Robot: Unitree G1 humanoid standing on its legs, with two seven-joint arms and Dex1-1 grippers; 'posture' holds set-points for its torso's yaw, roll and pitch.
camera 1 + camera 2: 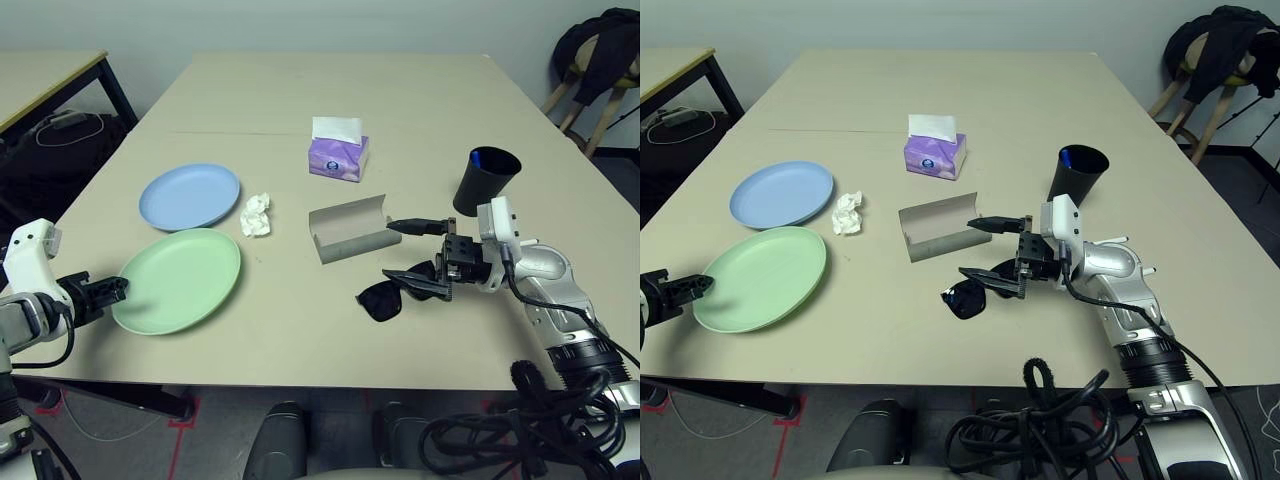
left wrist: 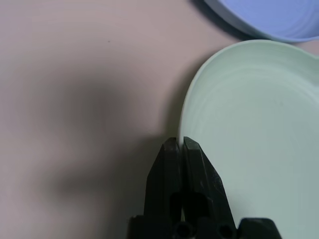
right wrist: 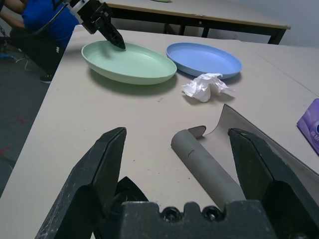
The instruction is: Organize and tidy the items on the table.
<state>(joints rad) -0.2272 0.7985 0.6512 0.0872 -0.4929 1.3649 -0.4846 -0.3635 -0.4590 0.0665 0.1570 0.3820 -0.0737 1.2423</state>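
- L gripper pressed together on near-left rim of green plate; wrist view shows the rim between the two black fingers, so we read it as a pinch on the plate.
- R gripper spread wide, pointing toward the robot's left, hovering by the glasses case; holds nothing.
- Green plate sits at 7 o'clock of table; blue plate just beyond it at 9, rims near or touching, we cannot tell which.
- Step in hand, our guess: lift green plate and stack with blue. To do it well: keep plate level, clear the blue rim before lowering, go slow since a thin-rim pinch may slip.
- Tissue wad just beside blue plate, toward centre.
- Sunglasses at 5 o'clock, under R gripper, outside the case.
- Case lies open, empty as far as we see.
- Black cup at 3 o'clock, upright; blue pen inside.
- Both plates empty.
- Purple tissue box near centre, toward 12, tissue poking out.
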